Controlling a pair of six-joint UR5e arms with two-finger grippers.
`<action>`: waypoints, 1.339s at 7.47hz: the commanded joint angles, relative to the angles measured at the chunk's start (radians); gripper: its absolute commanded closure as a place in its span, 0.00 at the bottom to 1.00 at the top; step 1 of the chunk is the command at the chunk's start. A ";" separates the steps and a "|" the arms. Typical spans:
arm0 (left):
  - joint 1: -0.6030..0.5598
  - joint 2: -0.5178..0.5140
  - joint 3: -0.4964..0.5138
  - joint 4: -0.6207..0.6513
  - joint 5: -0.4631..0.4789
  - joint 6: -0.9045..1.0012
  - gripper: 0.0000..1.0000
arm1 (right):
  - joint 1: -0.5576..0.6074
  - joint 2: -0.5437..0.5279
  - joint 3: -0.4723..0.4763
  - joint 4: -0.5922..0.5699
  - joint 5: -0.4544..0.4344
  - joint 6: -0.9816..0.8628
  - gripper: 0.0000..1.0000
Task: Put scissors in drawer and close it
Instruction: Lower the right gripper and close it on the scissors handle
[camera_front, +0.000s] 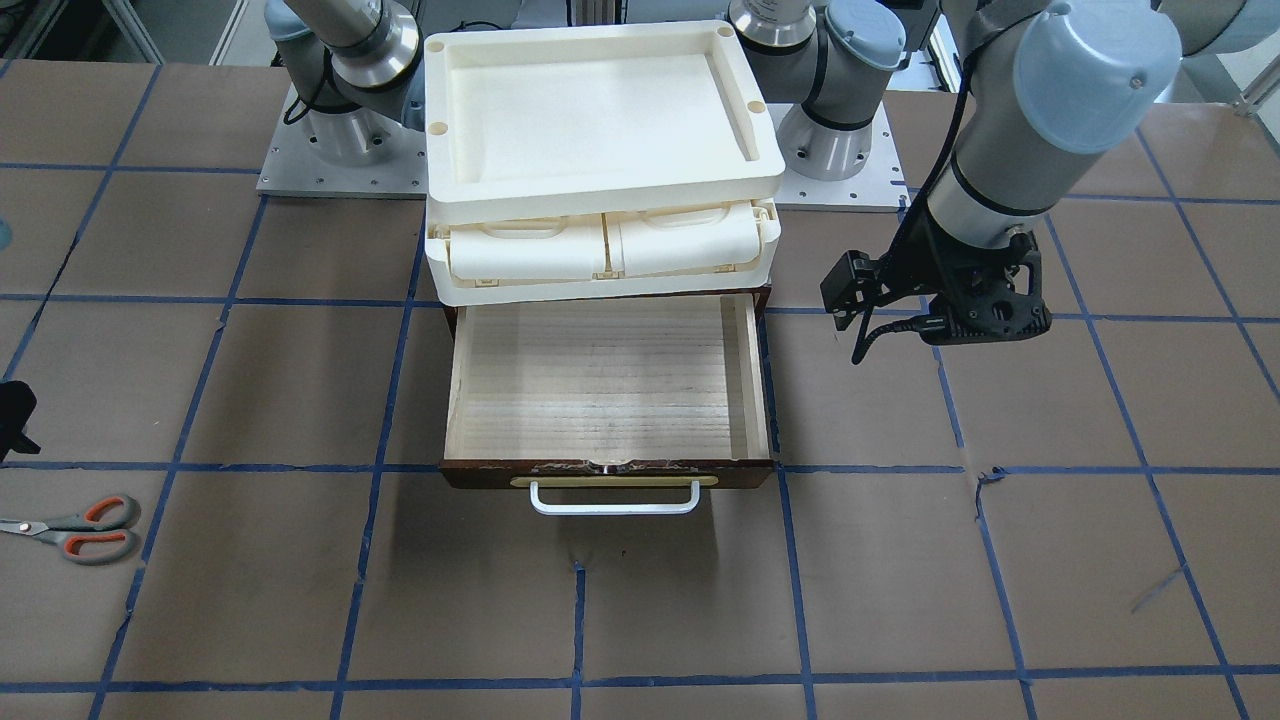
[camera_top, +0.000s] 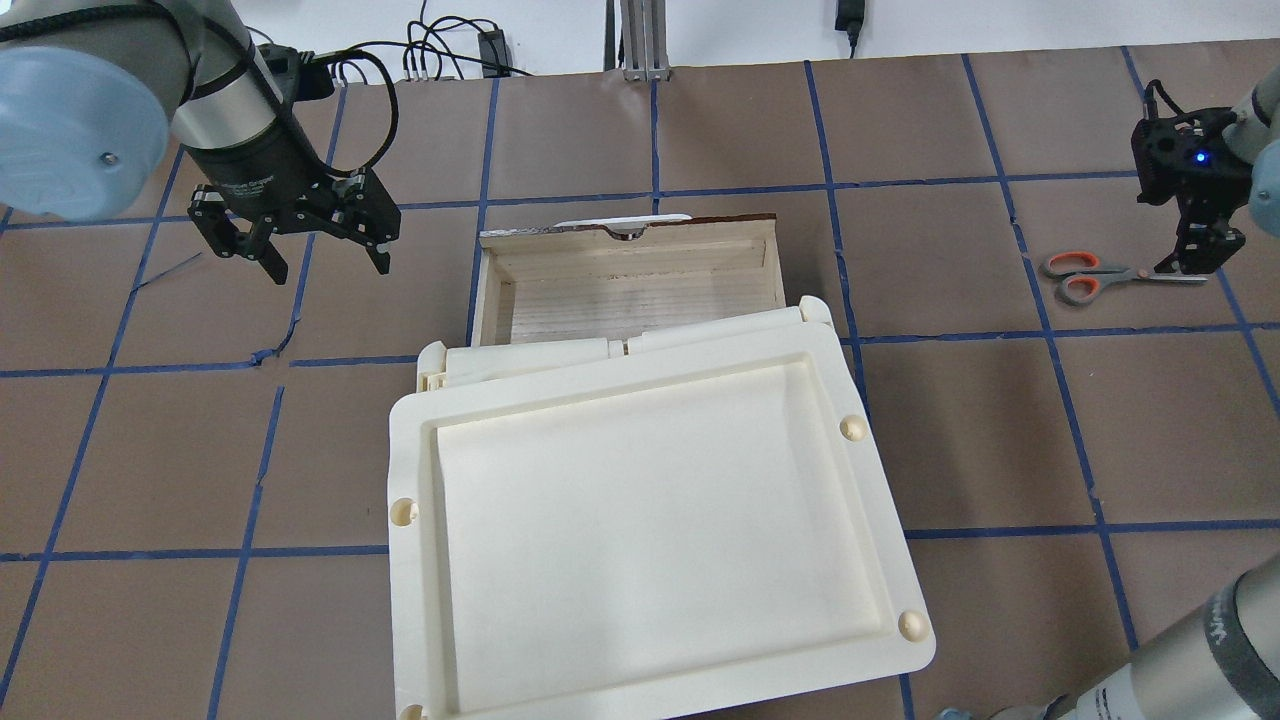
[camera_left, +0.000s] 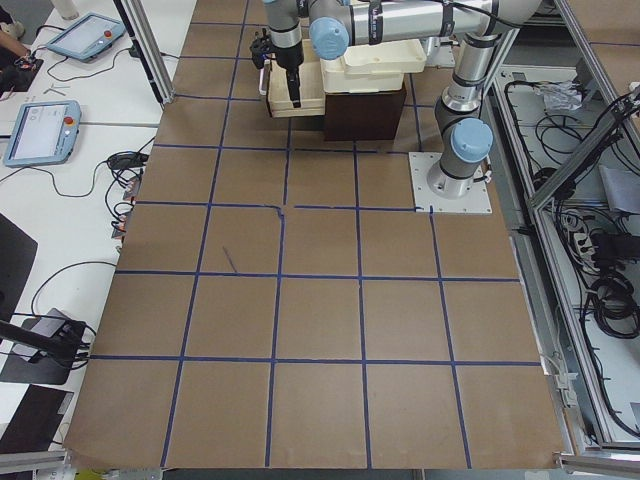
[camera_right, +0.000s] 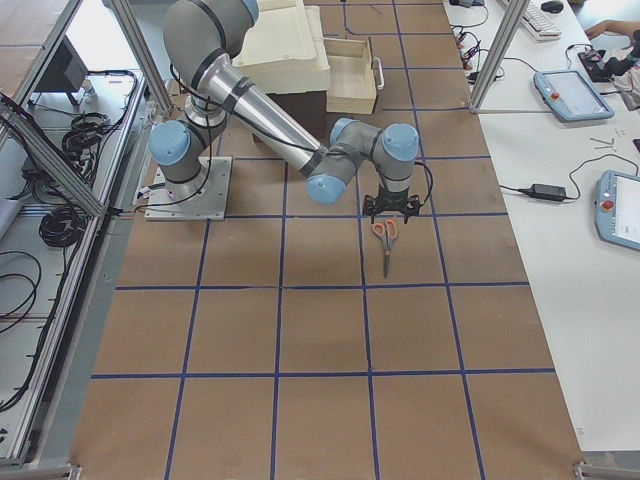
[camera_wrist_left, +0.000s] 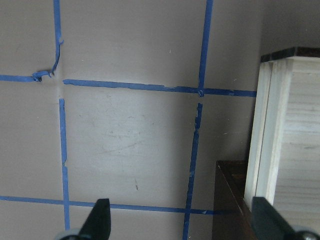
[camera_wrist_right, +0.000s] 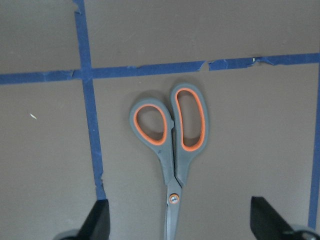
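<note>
The scissors (camera_front: 80, 528), grey handles with orange-lined loops, lie flat on the brown table at my right; they also show in the overhead view (camera_top: 1100, 275) and the right side view (camera_right: 386, 238). My right gripper (camera_wrist_right: 181, 222) is open and hovers well above the scissors (camera_wrist_right: 172, 145), its fingers either side of the blades near the pivot; it shows in the overhead view too (camera_top: 1192, 258). The drawer (camera_front: 600, 375) is pulled open and empty, its white handle (camera_front: 615, 500) towards the operators' side. My left gripper (camera_top: 328, 262) is open and empty, above the table beside the drawer's side wall (camera_wrist_left: 280, 140).
A cream plastic tray (camera_top: 410, 440) sits on top of cream compartments (camera_front: 600, 250) above the drawer's dark brown cabinet (camera_left: 365, 115). Blue tape lines grid the brown table. The arm bases (camera_front: 340, 150) stand behind the cabinet.
</note>
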 joint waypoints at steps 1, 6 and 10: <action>-0.006 -0.001 0.001 0.009 0.000 -0.008 0.00 | -0.031 0.066 -0.003 -0.057 0.059 -0.111 0.00; -0.019 0.000 0.004 0.011 0.000 0.000 0.00 | -0.031 0.130 -0.002 -0.094 0.047 -0.121 0.03; -0.019 0.000 0.004 0.009 0.000 0.009 0.00 | -0.031 0.152 -0.005 -0.097 0.038 -0.178 0.11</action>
